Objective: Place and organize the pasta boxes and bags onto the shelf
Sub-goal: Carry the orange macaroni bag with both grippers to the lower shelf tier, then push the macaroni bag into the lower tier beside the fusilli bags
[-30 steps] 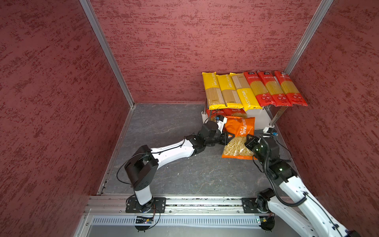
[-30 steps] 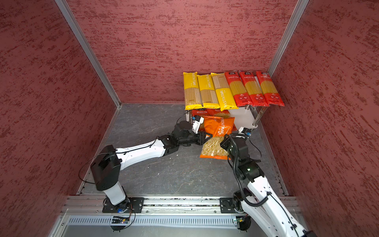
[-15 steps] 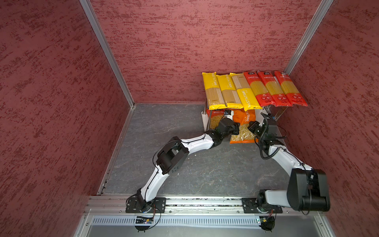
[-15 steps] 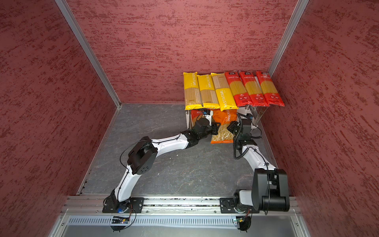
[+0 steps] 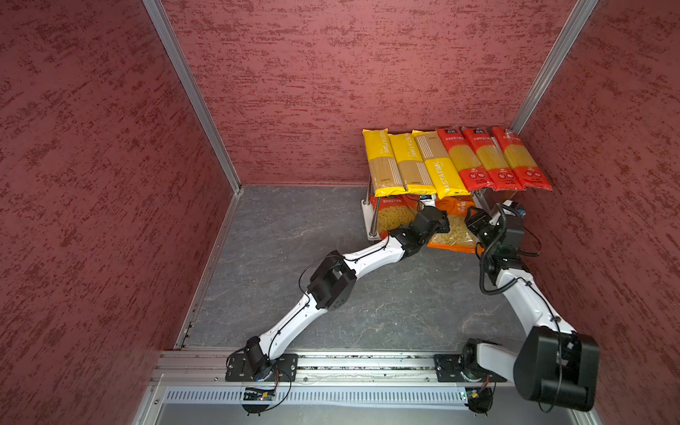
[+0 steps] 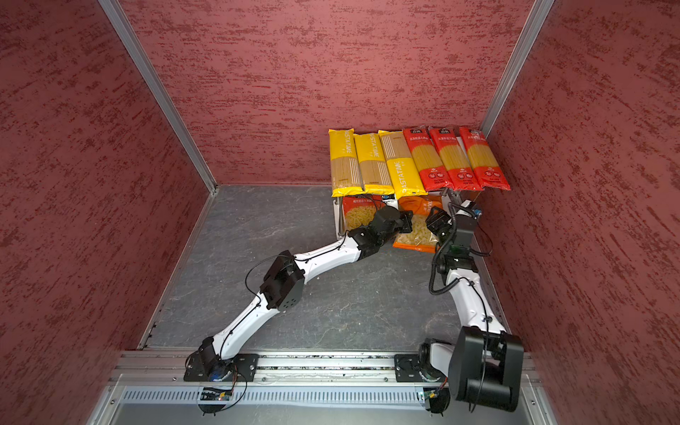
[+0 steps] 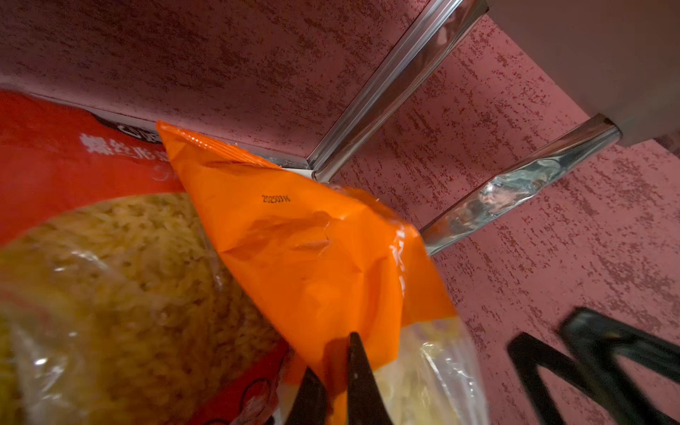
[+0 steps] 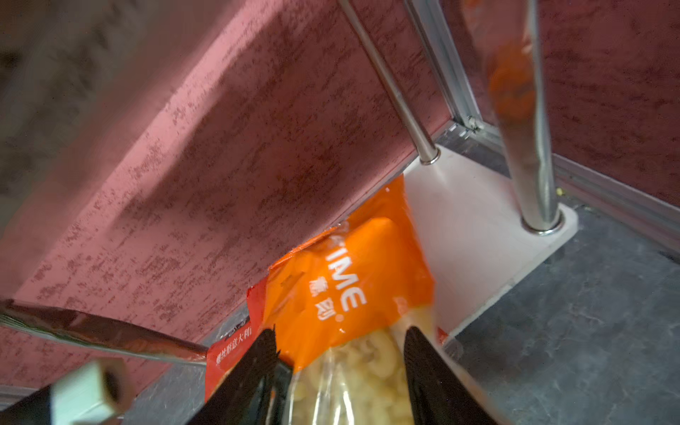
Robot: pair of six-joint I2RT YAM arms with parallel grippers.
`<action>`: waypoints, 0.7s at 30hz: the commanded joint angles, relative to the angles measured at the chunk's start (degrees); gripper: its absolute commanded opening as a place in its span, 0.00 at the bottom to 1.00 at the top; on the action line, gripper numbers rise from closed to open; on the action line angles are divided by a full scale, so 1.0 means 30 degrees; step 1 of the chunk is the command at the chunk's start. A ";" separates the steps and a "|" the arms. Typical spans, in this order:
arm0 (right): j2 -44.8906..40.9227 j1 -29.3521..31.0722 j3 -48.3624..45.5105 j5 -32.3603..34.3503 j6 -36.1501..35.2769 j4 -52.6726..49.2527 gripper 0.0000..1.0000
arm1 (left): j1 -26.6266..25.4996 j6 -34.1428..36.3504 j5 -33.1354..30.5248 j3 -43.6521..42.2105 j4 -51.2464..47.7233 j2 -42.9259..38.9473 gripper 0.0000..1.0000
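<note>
Red textured walls (image 5: 331, 73), grey stone floor (image 5: 294, 220)

In the middle right of the frame, the shelf (image 6: 335, 215) carries three yellow spaghetti packs (image 6: 371, 162) and three red spaghetti packs (image 6: 456, 158) side by side across its top tier. Beneath them, a red short-pasta pack (image 6: 357, 217) lies left of the orange short-pasta pack (image 6: 417, 235). My left hand (image 6: 406, 223) meets that orange pack's left edge, and my right hand (image 6: 432, 220) is at its right edge.

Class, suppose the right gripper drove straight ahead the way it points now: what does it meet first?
The orange pasta bag, lying between the right gripper's open jaws; beyond it, probably the red wall.
</note>
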 commanded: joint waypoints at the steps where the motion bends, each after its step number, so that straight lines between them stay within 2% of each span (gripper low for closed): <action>1: -0.1365 -0.0455 -0.0058 -0.0237 0.0127 -0.1579 0.59 | 0.0029 -0.0829 -0.1534 0.3010 -0.0812 0.1740 0.00; 4: -0.1991 -0.0704 0.0157 -0.0140 -0.0007 -0.2317 0.60 | -0.0110 -0.0667 -0.2243 0.5463 -0.1354 0.3204 0.00; 8: -0.1972 -0.0814 0.0354 -0.0664 0.0255 -0.4438 0.60 | -0.0148 -0.0659 -0.2914 0.5436 -0.0366 0.3786 0.00; 12: -0.3639 -0.0843 -0.3370 -0.1671 0.2669 -0.3974 0.63 | -0.0027 -0.0555 -0.2753 0.5361 -0.0201 0.3790 0.00; 15: -0.3335 -0.1141 -0.4145 -0.3035 0.3423 -0.3584 0.67 | -0.0053 -0.0570 -0.2458 0.5337 0.0062 0.3723 0.00; 17: -0.2451 -0.1334 -0.5008 -0.4751 0.4976 -0.1583 0.68 | -0.0086 -0.0569 -0.2393 0.5341 -0.0098 0.3694 0.00; 20: -0.0549 -0.1799 -0.7435 -0.6805 0.8416 0.4570 0.71 | -0.0062 -0.0891 -0.2224 0.5240 -0.0287 0.3723 0.00; 21: -0.0028 -0.1863 -0.8080 -0.6881 0.9347 0.6546 0.72 | -0.0087 -0.0926 -0.2169 0.5260 -0.0353 0.3745 0.00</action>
